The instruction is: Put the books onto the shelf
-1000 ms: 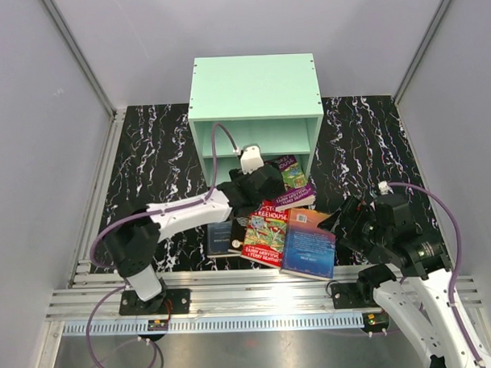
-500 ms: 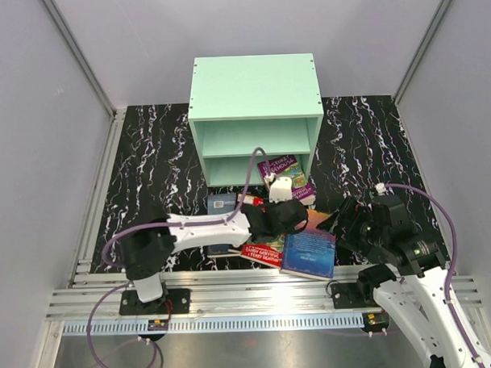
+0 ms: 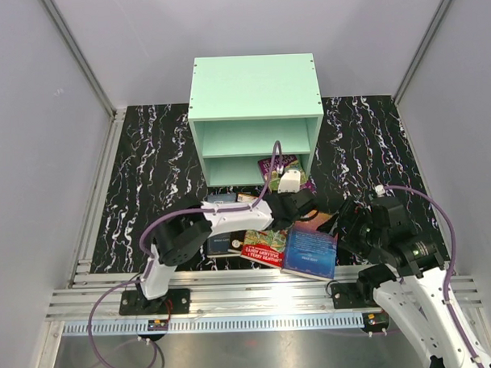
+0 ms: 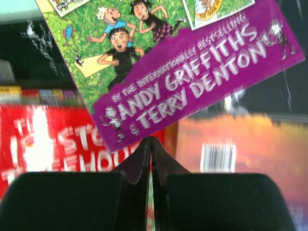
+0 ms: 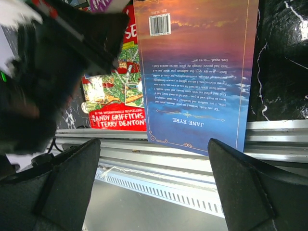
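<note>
The mint-green shelf [image 3: 254,95] stands at the back, both compartments open toward me. The purple book [image 3: 275,164] [image 4: 192,62] lies partly inside its lower compartment. My left gripper [image 3: 294,200] [image 4: 150,139] is shut, its tips at that book's lower edge. Beneath lie the red book [image 3: 264,246] [image 4: 48,144] and the blue-and-orange book [image 3: 310,246] [image 5: 197,72]. Two dark books [image 3: 221,237] sit left of the red one, partly under my left arm. My right gripper [image 3: 348,221] [image 5: 154,187] hangs open by the blue-and-orange book's right edge, holding nothing.
The dark marbled mat [image 3: 148,179] covers the table. An aluminium rail [image 3: 258,301] [image 5: 192,159] runs along the near edge, and the blue-and-orange book's corner overhangs it. Grey walls close in the left, right and back sides.
My left gripper moved from the shelf's front rightward and nearer to me, then shut beside the purple book's lower edge. The right arm has barely moved.
</note>
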Controlling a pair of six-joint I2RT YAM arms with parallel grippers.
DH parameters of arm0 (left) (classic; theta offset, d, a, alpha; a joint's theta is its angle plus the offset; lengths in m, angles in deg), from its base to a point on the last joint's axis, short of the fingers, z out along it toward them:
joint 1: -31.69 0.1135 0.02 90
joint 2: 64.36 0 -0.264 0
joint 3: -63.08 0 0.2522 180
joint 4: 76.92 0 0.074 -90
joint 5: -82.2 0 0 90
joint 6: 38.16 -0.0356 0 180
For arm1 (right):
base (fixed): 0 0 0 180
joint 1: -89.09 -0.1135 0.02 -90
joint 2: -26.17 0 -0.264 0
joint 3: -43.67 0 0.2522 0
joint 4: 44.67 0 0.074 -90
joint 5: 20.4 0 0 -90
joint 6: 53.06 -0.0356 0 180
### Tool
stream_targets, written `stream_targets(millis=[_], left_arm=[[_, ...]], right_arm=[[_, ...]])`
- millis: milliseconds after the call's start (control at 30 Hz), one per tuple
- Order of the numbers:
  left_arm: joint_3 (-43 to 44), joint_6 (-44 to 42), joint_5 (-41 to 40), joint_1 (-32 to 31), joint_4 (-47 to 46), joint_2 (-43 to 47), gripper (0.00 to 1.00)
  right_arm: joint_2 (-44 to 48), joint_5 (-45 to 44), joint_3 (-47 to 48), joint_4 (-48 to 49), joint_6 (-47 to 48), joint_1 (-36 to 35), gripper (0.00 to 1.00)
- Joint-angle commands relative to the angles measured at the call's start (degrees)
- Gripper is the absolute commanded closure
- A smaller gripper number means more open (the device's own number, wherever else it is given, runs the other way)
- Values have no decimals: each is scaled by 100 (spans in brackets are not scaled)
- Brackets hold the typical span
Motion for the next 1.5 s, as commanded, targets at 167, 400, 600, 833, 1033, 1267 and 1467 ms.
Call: stream_targets(millis=[167,400,600,833,1033,1267,1467], left_arm=[[621,-382,-501,728,25,-508,100],[1104,-726,-378,1001,-99,-806,100],[1553,-814,-202,1036,-151,-1123,100],[1073,-341,-544,983,51,-659,64],[-291,-225,-720,562,-397,843,15],[-1469,-681,236,447,-722,2268,6],[-2217,-717,1871,211,-1724,2796,6]], right_arm=[[-139,-203,-57,133,260,-43,0],[-253,-168,-162,300,260,-43,0],[-376,-185,-198,388,286,-43,0],[-219,-221,-346,274,304,-34,0],[159,-124,-856,186,103,-34,0],[-383,-457,-832,141,-294,-43,0],[-2080,-818,-461,457,40,-43,0]])
